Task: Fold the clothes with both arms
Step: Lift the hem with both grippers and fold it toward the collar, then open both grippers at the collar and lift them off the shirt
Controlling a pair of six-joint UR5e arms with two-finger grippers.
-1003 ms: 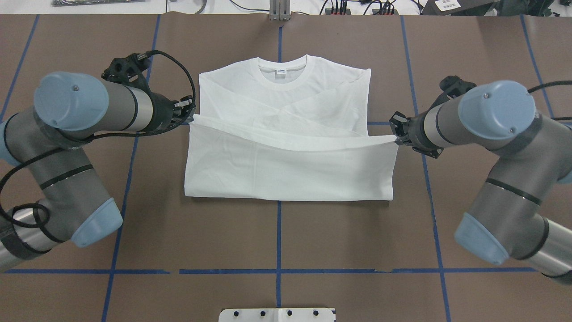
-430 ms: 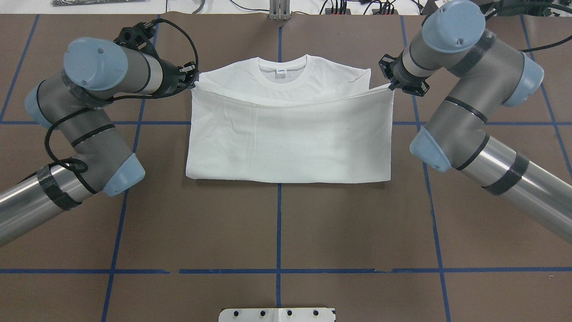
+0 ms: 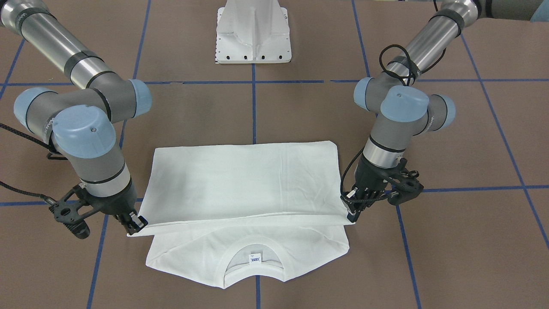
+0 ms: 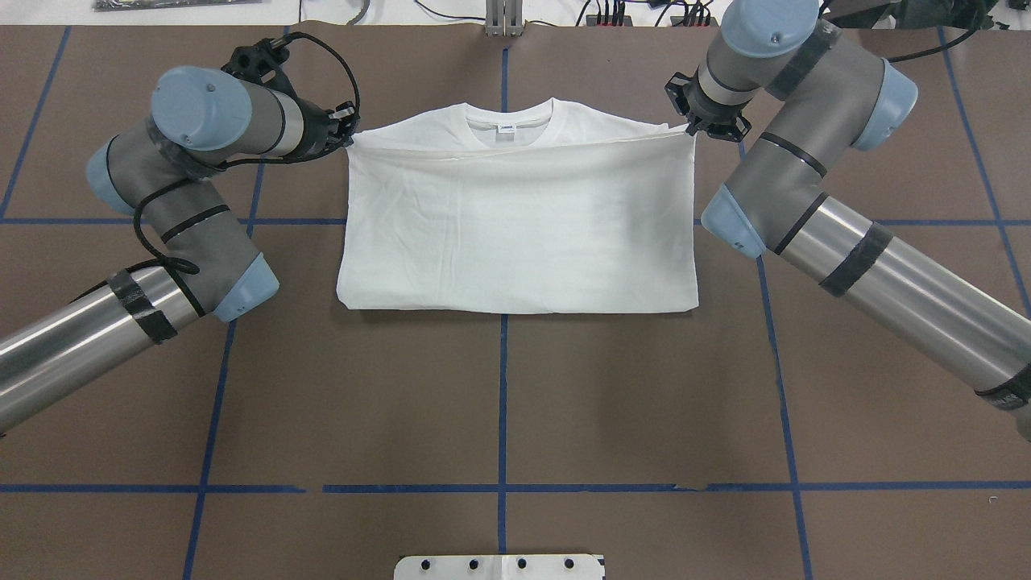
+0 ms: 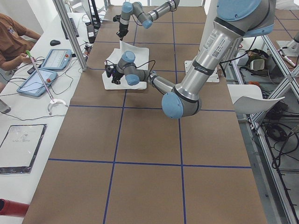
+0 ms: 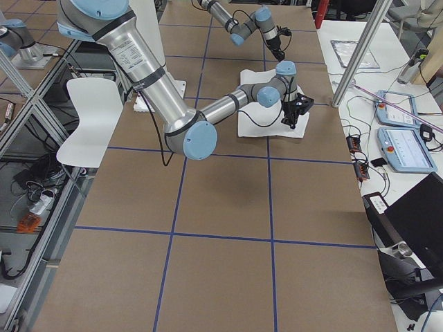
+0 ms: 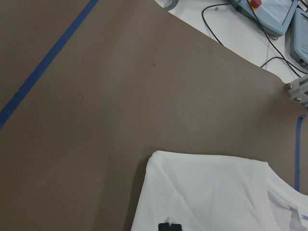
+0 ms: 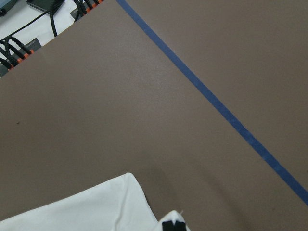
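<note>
The large white long-sleeved shirt (image 4: 515, 242) lies flat on the far half of the brown paper-covered tabletop (image 4: 362, 403), centred on one of the blue tape lines (image 4: 501, 403) that cross it. Its lower half is doubled up over the chest. The fold runs along the edge nearest the robot, and the hem edge stops just short of the ribbed round collar (image 3: 255, 268). The collar and its small neck label (image 3: 255, 257) are uncovered.

The black two-finger left gripper (image 4: 348, 135) is clenched on the hem corner at the shirt's left side. The black two-finger right gripper (image 4: 690, 127) is clenched on the opposite hem corner. The hem between them is drawn nearly straight and sits slightly raised over the layer beneath.

The silver-grey left arm (image 4: 193, 234) and right arm (image 4: 805, 193), both with light-blue joint caps, reach in from either side. In the left wrist view the black fingertips (image 7: 166, 227) sit closed on white cloth at the bottom edge. The right wrist view shows the same at its fingertips (image 8: 169, 226).
</note>
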